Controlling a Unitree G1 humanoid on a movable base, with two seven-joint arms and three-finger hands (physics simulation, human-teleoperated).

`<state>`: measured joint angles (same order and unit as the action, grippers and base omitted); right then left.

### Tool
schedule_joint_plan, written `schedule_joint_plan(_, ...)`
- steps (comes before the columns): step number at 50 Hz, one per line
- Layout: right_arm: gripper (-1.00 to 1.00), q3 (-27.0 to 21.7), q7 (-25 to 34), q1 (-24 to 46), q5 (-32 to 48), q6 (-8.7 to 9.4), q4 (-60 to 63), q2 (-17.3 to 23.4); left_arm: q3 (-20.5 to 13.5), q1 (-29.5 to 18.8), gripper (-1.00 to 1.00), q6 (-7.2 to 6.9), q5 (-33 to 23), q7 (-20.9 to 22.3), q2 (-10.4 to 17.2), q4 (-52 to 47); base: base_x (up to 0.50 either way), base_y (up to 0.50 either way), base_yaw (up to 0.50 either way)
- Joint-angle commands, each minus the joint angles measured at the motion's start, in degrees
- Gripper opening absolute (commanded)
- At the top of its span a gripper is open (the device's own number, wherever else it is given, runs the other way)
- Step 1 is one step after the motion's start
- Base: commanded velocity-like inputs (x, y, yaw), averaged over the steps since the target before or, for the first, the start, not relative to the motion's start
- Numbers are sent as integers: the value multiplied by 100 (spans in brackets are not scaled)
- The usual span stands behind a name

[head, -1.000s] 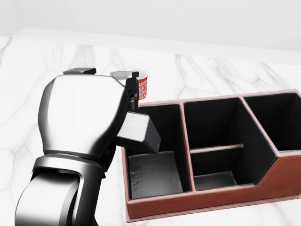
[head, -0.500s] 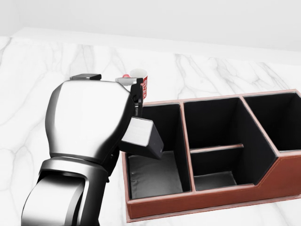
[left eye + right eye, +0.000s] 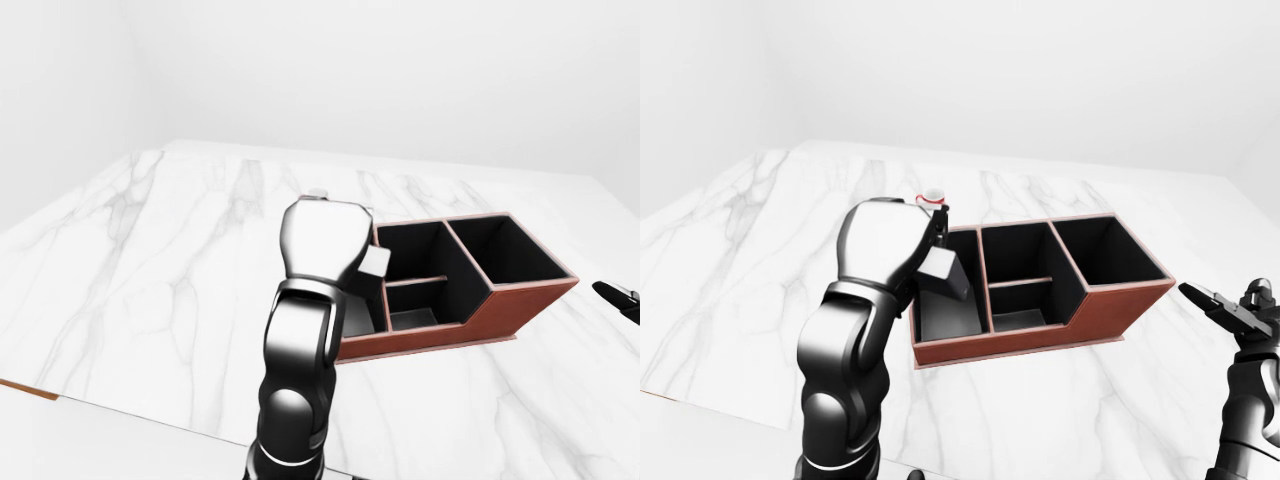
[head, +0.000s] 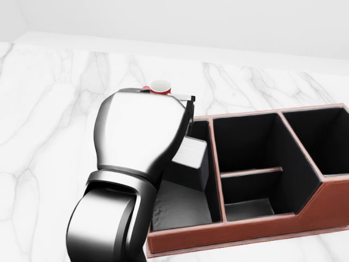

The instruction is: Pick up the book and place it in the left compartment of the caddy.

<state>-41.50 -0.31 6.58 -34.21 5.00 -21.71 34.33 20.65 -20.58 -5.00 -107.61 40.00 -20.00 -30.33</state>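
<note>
My left hand comes in from the left of the head view, its silver back hiding most of the fingers. It is shut on the book, a dark block with a pale face, also seen in the right-eye view as the book. The book hangs tilted inside the top of the left compartment of the brown caddy, above its grey floor. My right hand stays at the right edge of the right-eye view, apart from the caddy, fingers spread and holding nothing.
A red cup with a white rim stands just beyond my left hand, near the caddy's upper left corner. The caddy's middle compartment has a low divider; a third compartment lies to its right. White marble counter all round.
My left hand has moved right with the book, from beside the caddy's left wall to over and into the left compartment. It now hides most of the red cup.
</note>
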Motion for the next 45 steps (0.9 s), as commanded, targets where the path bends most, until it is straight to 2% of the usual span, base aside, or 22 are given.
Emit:
schedule_joint_plan(1, 100, 3, 3, 17, 15, 0, -21, 1, 31, -116, -100, 0, -7, 0, 0, 331, 0, 0, 0)
schedule_joint_plan(15, 100, -4, -2, 5, 16, 0, 3, -1, -12, -262, -100, 0, -101, 0, 0, 821, 0, 0, 0)
schedule_joint_plan(29, 100, 2, -7, 12, 15, 0, -23, 6, -23, -342, -100, 0, 82, 0, 8, 1197, 0, 0, 0)
schedule_joint_plan(45, 100, 38, -8, 26, 36, 0, -68, 17, -56, -431, -100, 0, 205, -277, 39, 1515, 0, 0, 0)
